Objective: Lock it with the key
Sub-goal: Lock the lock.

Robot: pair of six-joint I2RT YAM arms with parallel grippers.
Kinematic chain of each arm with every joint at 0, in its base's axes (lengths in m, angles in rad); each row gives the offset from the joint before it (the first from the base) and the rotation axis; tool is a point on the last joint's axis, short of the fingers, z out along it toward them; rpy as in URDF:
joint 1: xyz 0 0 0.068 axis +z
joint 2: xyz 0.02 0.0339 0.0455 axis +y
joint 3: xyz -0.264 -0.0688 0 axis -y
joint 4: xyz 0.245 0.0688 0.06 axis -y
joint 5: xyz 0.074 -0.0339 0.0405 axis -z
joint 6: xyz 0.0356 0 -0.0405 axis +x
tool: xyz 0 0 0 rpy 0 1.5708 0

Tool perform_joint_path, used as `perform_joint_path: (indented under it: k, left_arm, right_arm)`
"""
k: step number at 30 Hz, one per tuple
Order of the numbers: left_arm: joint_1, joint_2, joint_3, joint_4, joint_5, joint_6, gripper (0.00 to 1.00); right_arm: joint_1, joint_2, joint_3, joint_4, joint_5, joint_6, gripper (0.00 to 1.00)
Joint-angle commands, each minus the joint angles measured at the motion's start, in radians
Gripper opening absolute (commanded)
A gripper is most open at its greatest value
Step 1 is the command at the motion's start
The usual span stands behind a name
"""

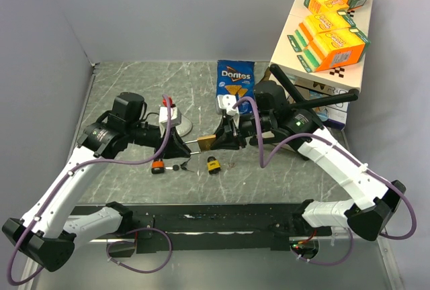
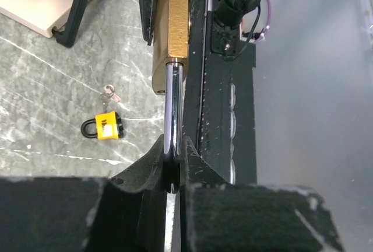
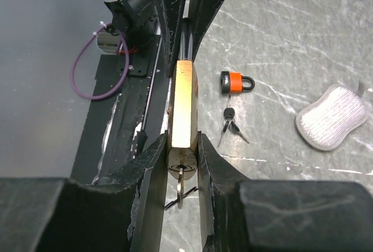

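Note:
A brass padlock (image 1: 206, 142) hangs in the air between both grippers. My left gripper (image 1: 176, 145) is shut on its steel shackle (image 2: 172, 112), which runs up into the brass body (image 2: 173, 18). My right gripper (image 1: 226, 135) is shut on the sides of the padlock's body (image 3: 183, 106), one finger on each flat face. A key (image 3: 181, 183) sticks in the keyhole on the lock's bottom end, between my right fingers, with a wire ring hanging from it. In the wrist views the left gripper (image 2: 173, 158) and right gripper (image 3: 182, 153) face each other along the lock.
An orange padlock (image 1: 158, 166) with loose keys (image 1: 178, 166) and a yellow padlock (image 1: 214, 164) lie on the table below. A grey pad (image 3: 332, 116), a Doritos bag (image 1: 235, 78) and stacked snack boxes (image 1: 329, 28) stand behind.

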Motion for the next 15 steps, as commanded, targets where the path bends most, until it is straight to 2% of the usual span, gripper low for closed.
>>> perform_joint_path:
  k: [1, 5, 11, 15]
  left_arm:
    - [-0.02, -0.016, -0.003, 0.333, 0.073, -0.128, 0.01]
    - [-0.048, -0.013, -0.021, 0.428, 0.018, -0.158, 0.01]
    - [-0.056, 0.002, 0.009, 0.361, -0.017, -0.052, 0.01]
    - [-0.057, 0.001, 0.002, 0.4, -0.01, -0.087, 0.01]
  right_arm:
    - [0.038, 0.029, 0.037, 0.058, -0.104, 0.054, 0.0]
    - [0.04, 0.05, 0.052, 0.087, -0.142, 0.104, 0.0]
    - [0.04, 0.083, 0.092, 0.039, -0.173, 0.091, 0.0]
    - [0.038, 0.095, 0.092, 0.068, -0.179, 0.114, 0.0]
